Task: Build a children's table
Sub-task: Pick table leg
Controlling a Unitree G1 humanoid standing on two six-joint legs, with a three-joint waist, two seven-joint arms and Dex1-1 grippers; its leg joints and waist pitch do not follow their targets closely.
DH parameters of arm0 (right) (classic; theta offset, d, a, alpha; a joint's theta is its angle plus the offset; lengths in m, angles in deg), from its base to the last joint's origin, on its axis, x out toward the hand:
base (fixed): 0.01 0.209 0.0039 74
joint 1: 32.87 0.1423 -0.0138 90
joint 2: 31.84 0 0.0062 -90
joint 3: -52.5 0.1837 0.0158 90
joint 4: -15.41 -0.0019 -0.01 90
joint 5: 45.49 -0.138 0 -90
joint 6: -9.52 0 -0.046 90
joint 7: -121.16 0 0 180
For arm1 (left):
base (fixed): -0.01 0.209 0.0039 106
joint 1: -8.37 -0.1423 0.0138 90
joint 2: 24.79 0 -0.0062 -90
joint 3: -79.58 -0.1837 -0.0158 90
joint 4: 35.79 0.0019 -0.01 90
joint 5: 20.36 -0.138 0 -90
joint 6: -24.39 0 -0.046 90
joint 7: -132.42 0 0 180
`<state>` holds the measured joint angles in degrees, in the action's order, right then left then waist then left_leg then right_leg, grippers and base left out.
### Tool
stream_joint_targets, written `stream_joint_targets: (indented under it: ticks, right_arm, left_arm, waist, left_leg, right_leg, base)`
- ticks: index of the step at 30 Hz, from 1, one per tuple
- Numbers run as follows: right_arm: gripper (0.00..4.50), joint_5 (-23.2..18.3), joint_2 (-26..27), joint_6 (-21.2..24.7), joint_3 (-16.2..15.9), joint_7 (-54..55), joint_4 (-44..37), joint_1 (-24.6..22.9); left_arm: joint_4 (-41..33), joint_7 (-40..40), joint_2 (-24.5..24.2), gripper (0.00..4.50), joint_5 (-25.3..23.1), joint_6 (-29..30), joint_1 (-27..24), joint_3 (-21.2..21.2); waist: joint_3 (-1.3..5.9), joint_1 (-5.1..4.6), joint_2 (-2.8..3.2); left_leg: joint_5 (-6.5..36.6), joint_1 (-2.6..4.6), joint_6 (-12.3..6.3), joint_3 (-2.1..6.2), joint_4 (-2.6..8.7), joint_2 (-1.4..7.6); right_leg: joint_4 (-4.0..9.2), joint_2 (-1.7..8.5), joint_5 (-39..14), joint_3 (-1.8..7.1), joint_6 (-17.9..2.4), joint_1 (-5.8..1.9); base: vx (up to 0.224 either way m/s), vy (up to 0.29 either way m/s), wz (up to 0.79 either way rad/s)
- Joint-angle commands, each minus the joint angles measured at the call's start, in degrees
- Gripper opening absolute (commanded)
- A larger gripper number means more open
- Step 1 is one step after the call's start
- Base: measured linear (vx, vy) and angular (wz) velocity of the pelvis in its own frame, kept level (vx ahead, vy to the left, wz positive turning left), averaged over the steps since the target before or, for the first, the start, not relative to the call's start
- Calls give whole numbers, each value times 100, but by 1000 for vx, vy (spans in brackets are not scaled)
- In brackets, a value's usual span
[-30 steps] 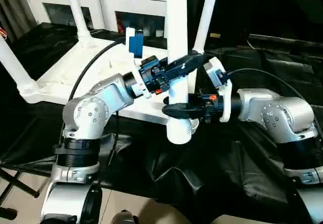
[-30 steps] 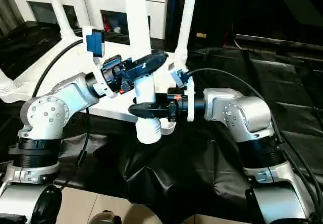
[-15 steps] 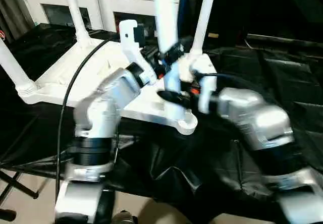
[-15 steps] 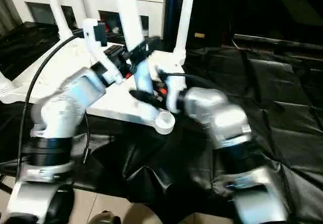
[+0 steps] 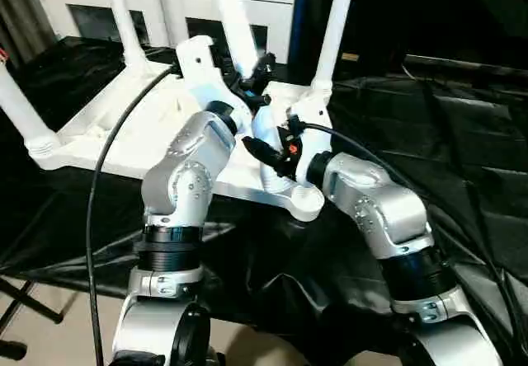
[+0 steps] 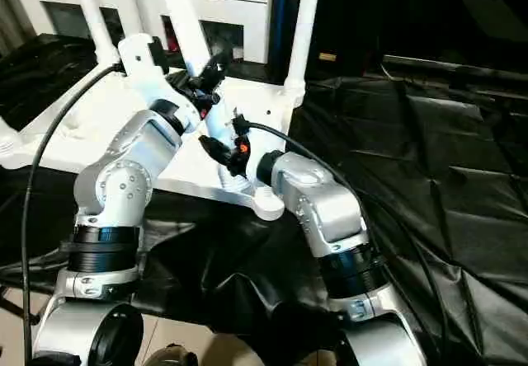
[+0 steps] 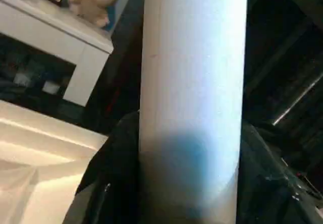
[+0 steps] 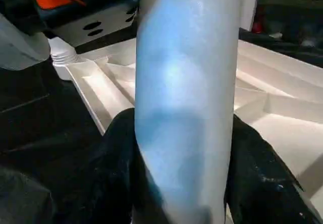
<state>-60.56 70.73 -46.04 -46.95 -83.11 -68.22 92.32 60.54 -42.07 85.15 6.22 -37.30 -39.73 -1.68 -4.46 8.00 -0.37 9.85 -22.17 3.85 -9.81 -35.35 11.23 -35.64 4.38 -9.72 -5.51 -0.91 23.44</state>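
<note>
Now the fourth leg (image 5: 235, 20), a second ago upright off the near corner socket (image 5: 304, 204), leans with its foot just left of it, clamped by the left end effector (image 5: 257, 73) above and right end effector (image 5: 262, 153) below (three legs already stand); seating likely remains.

Landmark: near corner socket (image 5: 304, 203). Tilted leg (image 5: 239, 32) and both grippers stand right by it, so you have no way in from above. Behind it, three upright legs (image 5: 334, 28) fence the tabletop (image 5: 107, 127). To its right and in front, black sheet (image 5: 429, 135) lies open.
</note>
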Motion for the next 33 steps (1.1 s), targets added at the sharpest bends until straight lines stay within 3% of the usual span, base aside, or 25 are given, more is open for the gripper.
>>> stream_joint_targets:
  ticks: [1,3,5,7,10,12,18,21,27,33]
  right_arm:
    - [188,-44,43,-222,46,-47,-184,20]
    - [188,-68,30,-226,74,-89,-179,33]
    - [244,-258,-2,-78,218,-261,-178,69]
    - [261,-319,-57,-11,267,-345,-177,99]
    - [291,-558,-425,307,408,-780,-164,250]
    - [301,-839,-968,811,510,-1398,-21,473]
    - [308,-1239,-1602,1457,567,-2276,165,690]
    - [308,-1490,-1902,1676,500,-2805,232,764]
    - [308,-1445,-2018,1874,155,-3091,262,735]
    - [308,-1497,-1963,1824,71,-3283,289,723]
  left_arm:
    - [26,119,22,189,8,42,27,-118]
    - [16,187,12,186,32,71,34,-135]
    - [47,343,-72,185,8,56,52,-209]
    - [68,432,-120,184,9,60,61,-235]
    - [114,866,-353,184,41,121,76,-344]
    - [99,1492,-656,184,131,272,65,-504]
    - [38,2315,-1018,184,403,575,76,-633]
    - [13,2667,-1188,184,478,602,105,-693]
    - [-223,2958,-1195,184,719,759,45,-708]
    - [-375,2998,-1056,184,1063,948,27,-598]
  waist:
    - [506,-41,-10]
    - [506,-42,-8]
    - [510,-39,-14]
    - [506,-43,-16]
    - [515,-31,-4]
    - [519,-24,-8]
    - [527,1,-27]
    - [521,-9,-67]
    - [511,1,-86]
    - [516,11,-86]
  left_leg:
    - [1179,107,230,82,459,188]
    - [1167,100,231,80,455,182]
    - [1137,95,216,80,451,180]
    - [1149,95,194,75,453,177]
    - [1114,127,146,76,449,183]
    - [1025,99,154,74,440,182]
    - [862,93,70,54,408,178]
    - [835,92,23,47,400,183]
    - [857,96,43,46,396,193]
    - [841,96,56,38,387,190]
  right_leg:
    - [482,412,-1607,325,-458,-303]
    - [479,413,-1565,327,-467,-308]
    - [470,416,-1527,330,-466,-317]
    - [477,412,-1550,331,-467,-315]
    - [470,392,-1483,330,-467,-313]
    - [438,401,-1337,331,-549,-337]
    - [414,421,-1258,333,-785,-358]
    - [418,415,-1273,327,-835,-358]
    - [432,439,-1592,321,-837,-350]
    - [432,438,-1598,324,-838,-342]
  base:
    - [0,0,0]
    - [0,0,0]
    - [0,0,0]
    - [0,0,0]
    - [0,0,0]
    - [0,0,0]
    - [0,0,0]
    - [0,0,0]
    - [0,0,0]
    - [0,0,0]
